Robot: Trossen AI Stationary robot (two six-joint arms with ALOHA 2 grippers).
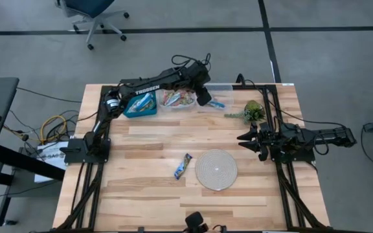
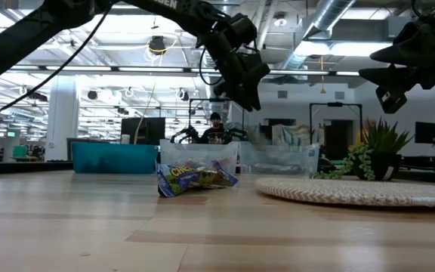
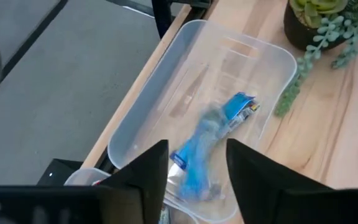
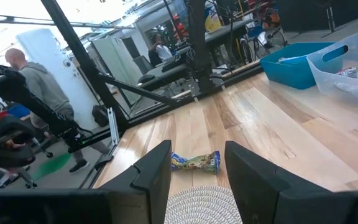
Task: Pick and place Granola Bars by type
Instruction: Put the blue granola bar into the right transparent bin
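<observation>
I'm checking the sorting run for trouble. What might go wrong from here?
The blue bar below the left gripper looks blurred above the clear bin, so it may bounce or land badly. One bar lies beside the woven mat; a pick there could snag the mat's edge.

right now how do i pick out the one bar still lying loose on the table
Find the round woven mat near the table's front middle. The loose granola bar lies just beside it on bare wood, toward the left arm's side. Every other bar sits in a bin along the far edge.
</observation>
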